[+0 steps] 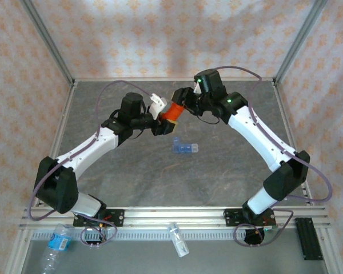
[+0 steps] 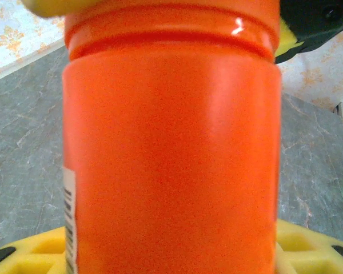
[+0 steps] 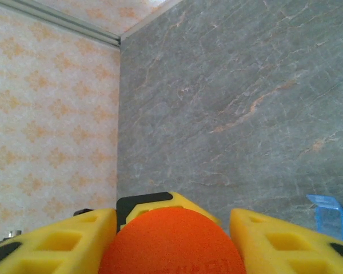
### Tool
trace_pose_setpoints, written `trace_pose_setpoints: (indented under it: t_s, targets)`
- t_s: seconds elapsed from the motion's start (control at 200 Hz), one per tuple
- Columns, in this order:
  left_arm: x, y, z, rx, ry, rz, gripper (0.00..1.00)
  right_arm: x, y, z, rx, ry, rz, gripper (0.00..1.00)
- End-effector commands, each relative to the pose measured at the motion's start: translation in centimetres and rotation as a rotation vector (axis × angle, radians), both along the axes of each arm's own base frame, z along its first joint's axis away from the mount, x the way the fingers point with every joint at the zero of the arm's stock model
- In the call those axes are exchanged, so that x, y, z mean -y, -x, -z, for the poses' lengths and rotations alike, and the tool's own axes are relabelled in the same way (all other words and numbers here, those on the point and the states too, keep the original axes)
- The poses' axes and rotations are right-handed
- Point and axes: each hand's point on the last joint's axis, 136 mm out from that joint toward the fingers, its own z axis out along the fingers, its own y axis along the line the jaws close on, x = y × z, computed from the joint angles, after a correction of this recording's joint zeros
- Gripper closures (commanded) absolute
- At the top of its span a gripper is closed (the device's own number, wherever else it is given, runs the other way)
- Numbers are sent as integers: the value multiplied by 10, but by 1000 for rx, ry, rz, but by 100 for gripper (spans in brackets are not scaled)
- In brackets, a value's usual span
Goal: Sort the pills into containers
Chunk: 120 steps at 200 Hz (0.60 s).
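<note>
An orange vial (image 1: 172, 111) hangs above the middle back of the table, my left gripper (image 1: 163, 117) shut on its body. In the left wrist view the vial (image 2: 171, 160) rises between my yellow fingers (image 2: 31, 254). My right gripper (image 1: 182, 101) sits at the vial's top end, and its yellow fingers (image 3: 63, 240) close on either side of the round orange cap (image 3: 171, 242). The blue translucent containers (image 1: 184, 147) lie on the table just in front of the vial, with one corner (image 3: 331, 216) in the right wrist view. The pills are out of view.
The grey table (image 1: 160, 177) is walled by patterned panels and metal frame posts. In front of the front rail lie a clear water bottle (image 1: 56, 244), a small clear tube (image 1: 178, 240) and a black block (image 1: 308, 238).
</note>
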Motion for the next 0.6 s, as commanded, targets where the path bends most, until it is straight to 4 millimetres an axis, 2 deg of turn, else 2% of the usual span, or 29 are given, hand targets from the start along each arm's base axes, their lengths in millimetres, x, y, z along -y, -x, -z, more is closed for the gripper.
trace_pose_setpoints:
  t_s: [0.0,0.15,0.22,0.34,0.415,0.52,0.595]
  targets:
    - [2,-7,-26,71,39,1,100,0,1,-6,57,-12,-16,56]
    - [2,-5,-29,74,43,7,100,-16,4,-21,275,-79,-183,59]
    - [2,-3,-30,70,48,13,100,-20,9,-20,385,-96,-299,58]
    - [2,0,-34,75,57,20,100,-12,7,-7,413,-164,-366,57]
    - [1,2,-35,77,58,21,100,-9,6,-7,401,-204,-385,56]
    - [1,3,-35,77,56,23,100,-9,8,-13,380,-217,-377,45]
    - [1,2,-33,75,50,18,100,-2,7,-24,361,-206,-325,23]
